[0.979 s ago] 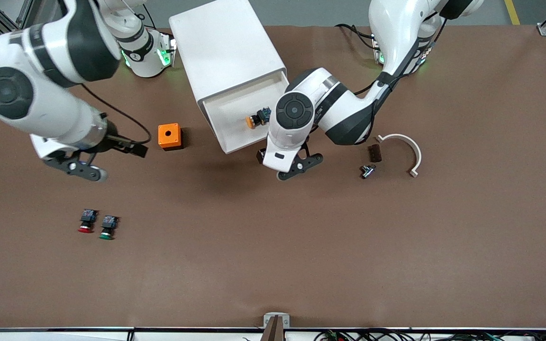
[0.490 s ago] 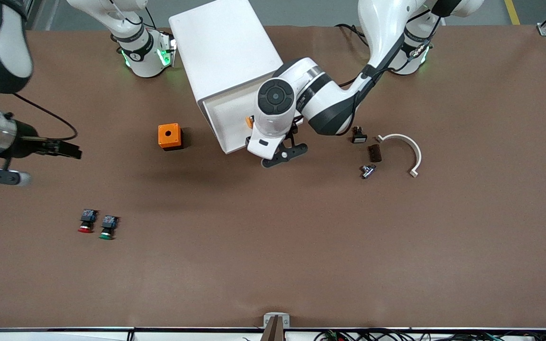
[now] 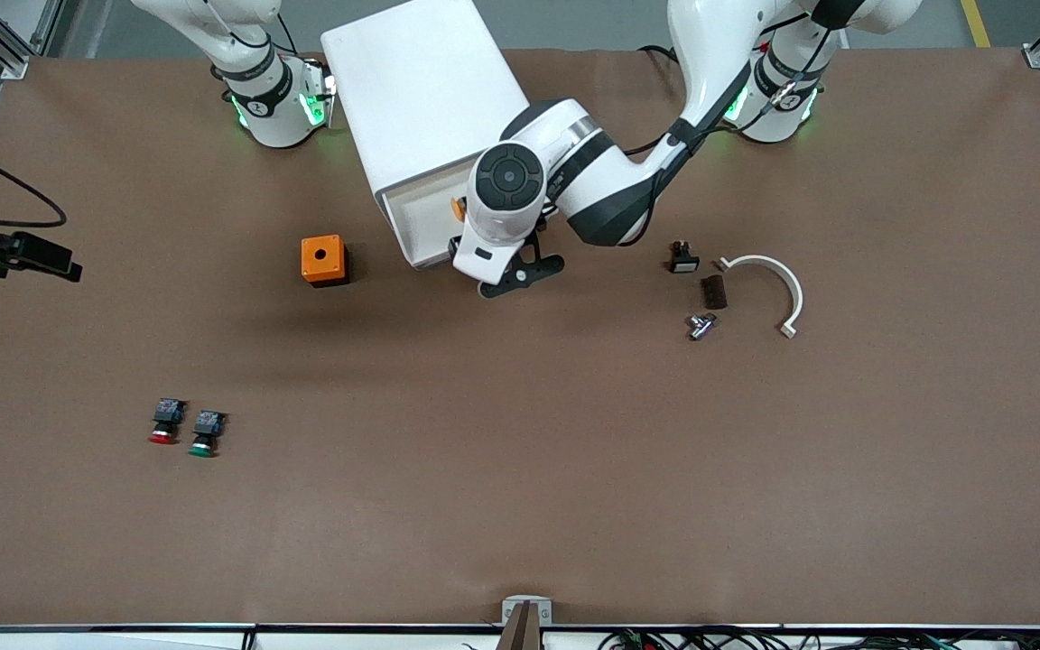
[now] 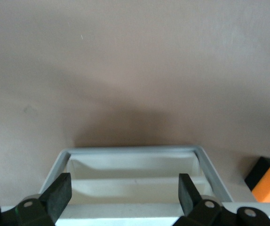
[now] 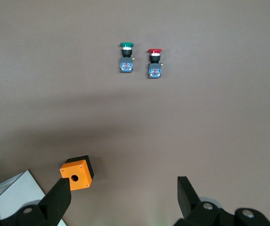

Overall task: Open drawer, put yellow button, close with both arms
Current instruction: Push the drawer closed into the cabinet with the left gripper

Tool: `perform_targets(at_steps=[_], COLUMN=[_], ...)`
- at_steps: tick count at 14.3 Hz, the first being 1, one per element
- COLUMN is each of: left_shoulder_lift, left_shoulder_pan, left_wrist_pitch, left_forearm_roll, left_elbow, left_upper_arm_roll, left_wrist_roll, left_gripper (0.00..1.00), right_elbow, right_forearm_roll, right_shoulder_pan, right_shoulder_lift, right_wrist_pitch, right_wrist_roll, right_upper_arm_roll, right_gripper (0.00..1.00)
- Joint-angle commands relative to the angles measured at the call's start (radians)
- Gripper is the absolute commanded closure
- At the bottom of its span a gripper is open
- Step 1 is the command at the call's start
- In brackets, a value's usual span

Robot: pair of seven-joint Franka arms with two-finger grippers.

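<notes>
With the yellow button [image 3: 458, 207] inside, the left claw [image 3: 509, 276], spread wide and empty, meets the drawer [image 3: 421, 221] front to shut it.

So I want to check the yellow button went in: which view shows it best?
The front view: the yellow button peeks out in the open drawer, partly covered by the left arm. The left wrist view shows only the drawer's rim, no button; the right wrist view shows only a corner of the white box.

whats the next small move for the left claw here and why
Probably keep pressing the open left claw against the drawer front. The drawer is partly open, with the yellow button inside. The right claw is drawing away high above the table's end.
</notes>
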Motion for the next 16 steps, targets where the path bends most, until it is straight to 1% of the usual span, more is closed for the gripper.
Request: perform_targets(at_steps=[1,3,7,9,11,14,15,16], left_shoulder_lift=[-0.006,-0.005,-0.005,-0.005,-0.003,0.003,0.004,0.004], left_shoulder_pan=[-0.037,-0.064,-0.077,-0.077,-0.075,-0.066,-0.064,-0.064], left_wrist_pitch=[0.0,0.0,0.0,0.002,0.002,0.002,0.002,0.002], left_forearm_roll=[-0.039,-0.051,-0.149,-0.183,-0.215,-0.315,-0.323,-0.33], left_elbow=[-0.02,-0.032,-0.063,-0.069,-0.072,-0.085,-0.086,-0.086], left_upper_arm_roll=[-0.002,-0.002,-0.002,-0.002,-0.002,-0.002,-0.002,-0.002], left_wrist_roll=[0.003,-0.003,-0.001,0.002,0.002,0.005,0.002,0.002], left_gripper=[0.0,0.0,0.0,0.0,0.0,0.0,0.0,0.0], right_elbow=[-0.03,-0.03,-0.031,-0.022,-0.017,0.012,0.013,0.016], right_forearm_roll=[-0.01,-0.01,-0.011,-0.029,-0.033,-0.025,-0.031,-0.017], right_shoulder_pan=[-0.037,-0.04,-0.037,-0.037,-0.032,-0.032,-0.03,-0.032], right_shoulder_lift=[-0.047,-0.066,-0.063,-0.063,-0.063,-0.06,-0.06,-0.06], right_wrist_pitch=[0.026,0.026,0.027,0.036,0.017,-0.022,-0.035,-0.055], right_wrist_roll=[-0.061,-0.096,-0.097,-0.098,-0.092,-0.093,-0.095,-0.095], right_upper_arm_roll=[0.018,0.018,0.018,0.02,0.025,0.023,0.025,0.026], right_gripper=[0.0,0.0,0.0,0.0,0.0,0.0,0.0,0.0])
